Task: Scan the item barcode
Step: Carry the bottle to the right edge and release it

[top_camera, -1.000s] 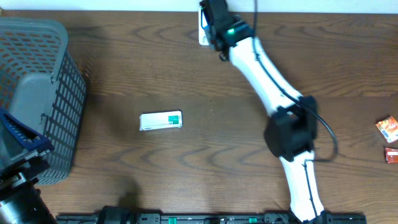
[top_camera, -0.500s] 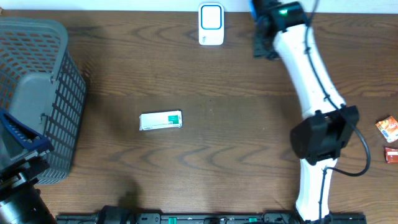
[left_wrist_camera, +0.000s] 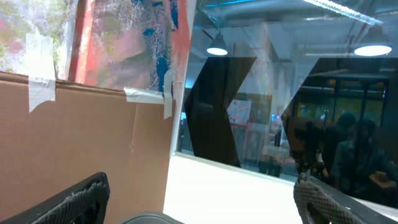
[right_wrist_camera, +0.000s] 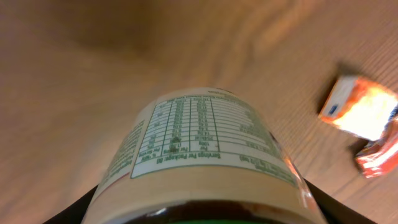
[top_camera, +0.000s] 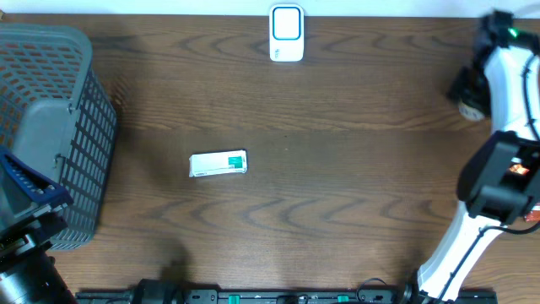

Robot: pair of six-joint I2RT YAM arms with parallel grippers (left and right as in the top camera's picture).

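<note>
you're in a lab-style workspace: taped cardboard (left_wrist_camera: 87, 143) left of the glass wall (left_wrist_camera: 280, 112), ceiling lamps (left_wrist_camera: 216, 46) showing in it, scanner (top_camera: 287, 34) on a wood bench (top_camera: 354, 177).

We are looking at a dark wooden table (top_camera: 337, 194). On it, a grey mesh basket (top_camera: 59, 93) is sitting at the left end, a white-and-green box (top_camera: 218, 164) is lying near the middle, a white scanner (top_camera: 287, 34) is resting at the far edge, and two orange packets (right_wrist_camera: 359, 115) are lying close together.
</note>
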